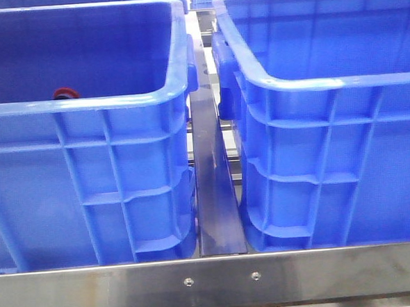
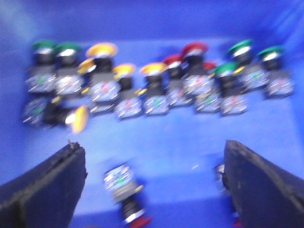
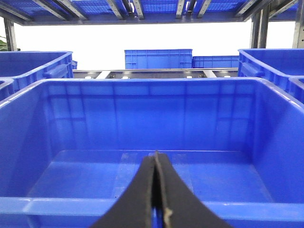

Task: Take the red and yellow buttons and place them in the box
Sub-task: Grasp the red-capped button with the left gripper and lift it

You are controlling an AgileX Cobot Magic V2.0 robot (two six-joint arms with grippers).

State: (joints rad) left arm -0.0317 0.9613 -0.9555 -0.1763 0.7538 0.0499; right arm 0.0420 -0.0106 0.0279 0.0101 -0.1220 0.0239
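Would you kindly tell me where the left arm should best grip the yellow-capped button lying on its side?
Probably by the dark neck behind the cap of the toppled yellow push button, coming from above with open fingers straddling it; the wide cap should resist slipping.

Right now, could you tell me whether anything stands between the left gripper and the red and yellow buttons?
Nothing visible does: the left gripper is open above the crate floor, with the yellow buttons and red buttons ahead in a row.
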